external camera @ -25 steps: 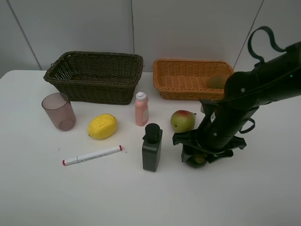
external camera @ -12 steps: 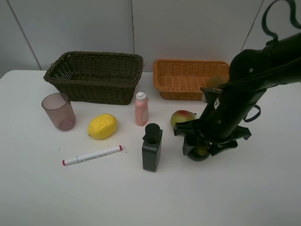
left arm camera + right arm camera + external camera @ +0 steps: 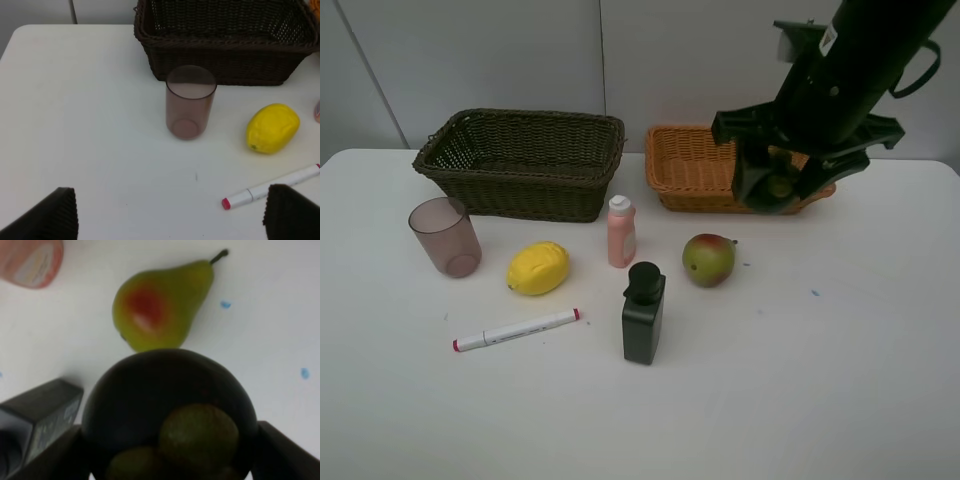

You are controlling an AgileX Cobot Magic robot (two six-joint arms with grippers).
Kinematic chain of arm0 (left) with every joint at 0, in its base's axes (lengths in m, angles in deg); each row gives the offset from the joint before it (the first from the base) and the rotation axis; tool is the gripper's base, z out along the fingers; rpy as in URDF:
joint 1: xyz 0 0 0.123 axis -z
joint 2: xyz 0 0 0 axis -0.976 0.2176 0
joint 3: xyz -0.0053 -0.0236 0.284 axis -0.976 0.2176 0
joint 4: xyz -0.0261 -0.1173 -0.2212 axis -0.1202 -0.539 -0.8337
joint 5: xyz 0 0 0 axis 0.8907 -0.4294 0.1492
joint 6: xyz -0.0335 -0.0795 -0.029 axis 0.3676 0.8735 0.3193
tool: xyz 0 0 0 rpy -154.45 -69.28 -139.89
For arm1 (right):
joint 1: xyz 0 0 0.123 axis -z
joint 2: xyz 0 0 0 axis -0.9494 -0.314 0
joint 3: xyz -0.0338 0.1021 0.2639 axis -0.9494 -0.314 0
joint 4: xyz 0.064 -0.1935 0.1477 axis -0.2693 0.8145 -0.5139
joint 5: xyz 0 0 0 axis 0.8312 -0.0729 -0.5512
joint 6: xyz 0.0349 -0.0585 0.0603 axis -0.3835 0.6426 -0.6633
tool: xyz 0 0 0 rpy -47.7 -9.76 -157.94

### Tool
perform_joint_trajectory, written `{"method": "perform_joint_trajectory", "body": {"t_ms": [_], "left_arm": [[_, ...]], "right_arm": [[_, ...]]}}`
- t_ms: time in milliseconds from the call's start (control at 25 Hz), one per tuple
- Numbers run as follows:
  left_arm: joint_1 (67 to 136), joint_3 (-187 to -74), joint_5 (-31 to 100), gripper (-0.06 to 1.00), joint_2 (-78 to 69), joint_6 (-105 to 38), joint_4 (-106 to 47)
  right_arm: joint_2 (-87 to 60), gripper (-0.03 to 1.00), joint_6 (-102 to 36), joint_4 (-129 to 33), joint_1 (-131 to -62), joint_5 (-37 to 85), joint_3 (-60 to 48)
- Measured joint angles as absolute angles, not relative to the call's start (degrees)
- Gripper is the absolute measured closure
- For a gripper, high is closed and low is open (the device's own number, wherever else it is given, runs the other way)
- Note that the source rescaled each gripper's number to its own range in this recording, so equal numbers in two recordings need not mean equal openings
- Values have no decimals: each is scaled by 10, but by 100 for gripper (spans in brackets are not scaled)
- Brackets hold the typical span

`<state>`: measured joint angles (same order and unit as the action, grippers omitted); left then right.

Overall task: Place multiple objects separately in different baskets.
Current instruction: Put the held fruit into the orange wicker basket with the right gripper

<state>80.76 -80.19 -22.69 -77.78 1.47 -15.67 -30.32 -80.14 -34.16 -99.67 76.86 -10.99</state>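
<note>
My right gripper (image 3: pixel 776 186) is shut on the dark mangosteen (image 3: pixel 778 188) and holds it in the air over the table in front of the orange basket (image 3: pixel 690 176). In the right wrist view the mangosteen (image 3: pixel 170 405) fills the space between the fingers, with the red-green pear (image 3: pixel 160 305) on the table below. My left gripper (image 3: pixel 172 215) is open and empty, high over the table near the brownish cup (image 3: pixel 190 102), the yellow lemon (image 3: pixel 272 128) and the red-capped marker (image 3: pixel 270 187). The dark olive basket (image 3: pixel 570 200) stands at the back left.
On the table's middle stand the pink bottle (image 3: pixel 621 232) and the dark green pump bottle (image 3: pixel 643 313), with the pear (image 3: pixel 709 259) to their right. The cup (image 3: pixel 445 237), the lemon (image 3: pixel 538 268) and the marker (image 3: pixel 516 330) lie at the left.
My right arm has lifted the mangosteen off the table beside the pear and carried it up, but not yet to the orange basket. Nothing else has moved.
</note>
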Motion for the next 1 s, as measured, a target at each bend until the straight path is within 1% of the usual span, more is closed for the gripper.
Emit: {"method": "perform_joint_trajectory", "body": {"t_ms": [120, 240, 440, 760, 1000], "left_arm": [[808, -802, -227, -2, -778, 15, -157], [808, -802, -227, -2, -778, 15, -157], [808, -802, -227, -2, -778, 15, -157], [808, -802, -227, -2, -778, 15, -157], [808, -802, -227, -2, -778, 15, -157]], "right_arm": [[-305, 48, -801, -317, -976, 765, -67], [-313, 48, -801, -289, -950, 735, -43], [-353, 48, -801, -254, -912, 609, -38], [-448, 48, -801, -235, -890, 402, -38], [-505, 48, -801, -234, -863, 334, -38]]}}
